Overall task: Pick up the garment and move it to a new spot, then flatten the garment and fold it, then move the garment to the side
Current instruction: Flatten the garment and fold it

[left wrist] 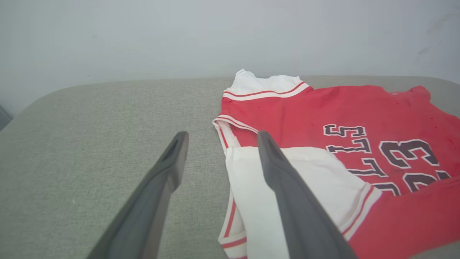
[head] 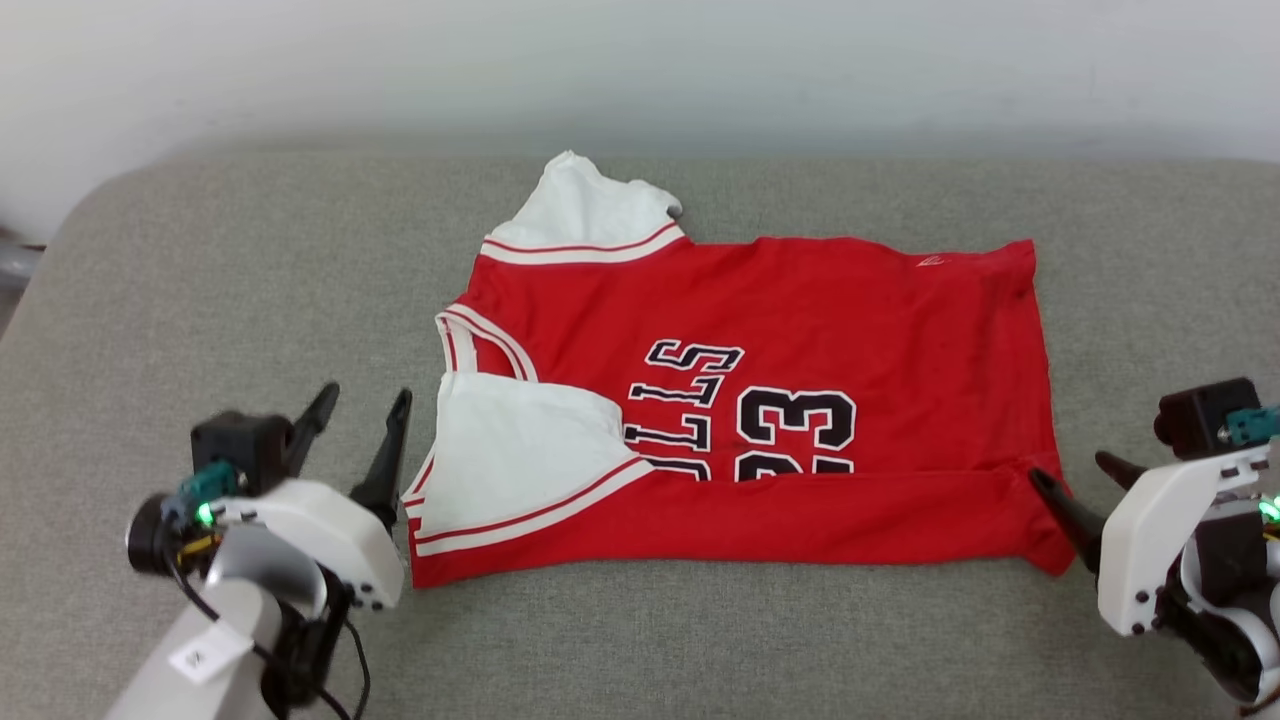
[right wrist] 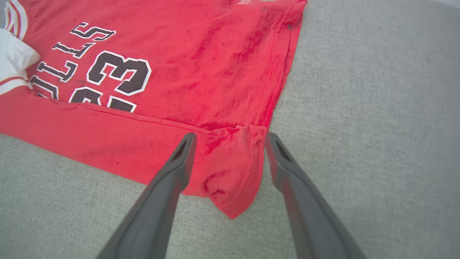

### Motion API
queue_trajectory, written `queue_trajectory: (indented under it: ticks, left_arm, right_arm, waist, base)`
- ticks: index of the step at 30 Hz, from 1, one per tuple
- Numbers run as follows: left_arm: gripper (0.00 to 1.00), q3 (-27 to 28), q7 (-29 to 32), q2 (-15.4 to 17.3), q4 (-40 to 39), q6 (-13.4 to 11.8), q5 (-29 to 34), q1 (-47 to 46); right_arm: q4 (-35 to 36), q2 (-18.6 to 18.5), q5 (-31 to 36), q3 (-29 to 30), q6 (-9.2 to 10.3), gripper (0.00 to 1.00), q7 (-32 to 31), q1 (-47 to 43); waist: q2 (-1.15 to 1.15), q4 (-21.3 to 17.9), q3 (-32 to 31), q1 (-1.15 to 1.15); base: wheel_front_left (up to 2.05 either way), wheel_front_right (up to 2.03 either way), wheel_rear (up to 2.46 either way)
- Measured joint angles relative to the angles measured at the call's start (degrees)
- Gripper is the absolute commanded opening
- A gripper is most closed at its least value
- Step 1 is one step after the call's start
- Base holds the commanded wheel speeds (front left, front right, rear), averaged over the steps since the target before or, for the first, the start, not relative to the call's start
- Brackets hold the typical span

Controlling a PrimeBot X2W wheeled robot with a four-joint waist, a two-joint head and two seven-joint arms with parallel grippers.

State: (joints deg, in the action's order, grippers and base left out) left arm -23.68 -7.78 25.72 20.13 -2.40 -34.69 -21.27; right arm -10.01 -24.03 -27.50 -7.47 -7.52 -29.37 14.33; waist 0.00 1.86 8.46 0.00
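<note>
Garment [head: 800, 320] lying flat at the middle of the grey cushion [head: 250, 280], lettering up, collar toward the left edge, its near long side folded over onto the body. Left gripper [head: 365, 393], fingers wide apart and empty, sits just beside the collar end. Right gripper [head: 1068, 467], fingers equally wide, frames the near hem corner.

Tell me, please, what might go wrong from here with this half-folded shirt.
The right gripper straddles the garment's bunched hem corner; closing there may pinch one layer only and pull the fold open. The left gripper has one finger above the white sleeve, one above the cushion; it may snag the sleeve alone and unfold it.
</note>
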Motion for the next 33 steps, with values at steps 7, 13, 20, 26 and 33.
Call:
queue_trajectory:
  ticks: [7,13,20,26,33]
  left_arm:
    - [1.00,0.51,1.45,-0.45,-8.08,-4.23,-2.46,10.32]
    - [1.00,-0.35,4.89,1.23,-11.92,-6.30,-2.80,15.56]
    - [1.00,-2.29,9.67,2.29,-13.38,-7.35,-2.29,16.18]
    - [1.00,-2.74,11.25,2.63,-10.60,-8.98,-1.23,14.28]
    - [0.48,-3.54,13.03,2.80,-7.50,-9.03,-0.66,12.52]
  right_arm:
    - [5.50,1.91,5.45,2.76,0.00,1.00,-1.87,-4.89]
    - [9.04,4.36,10.04,5.69,0.00,1.00,-7.09,-8.51]
    - [14.62,7.40,12.66,8.65,0.00,1.00,-11.10,-9.99]
    - [17.16,8.29,13.45,9.67,0.00,1.00,-11.59,-10.18]
    - [18.81,9.43,13.48,10.40,0.00,1.00,-12.01,-10.51]
  waist:
    - [0.00,-0.37,-1.78,-0.01]
    - [0.00,-0.58,-1.05,-0.01]
    - [0.00,-1.05,1.28,0.00]
    - [0.00,-1.69,3.88,0.00]
    - [0.00,-2.42,6.05,0.00]
  base:
    - [0.00,0.00,0.00]
    - [0.00,0.00,0.00]
    - [0.00,0.00,0.00]
    - [0.00,0.00,0.00]
    - [0.00,0.00,0.00]
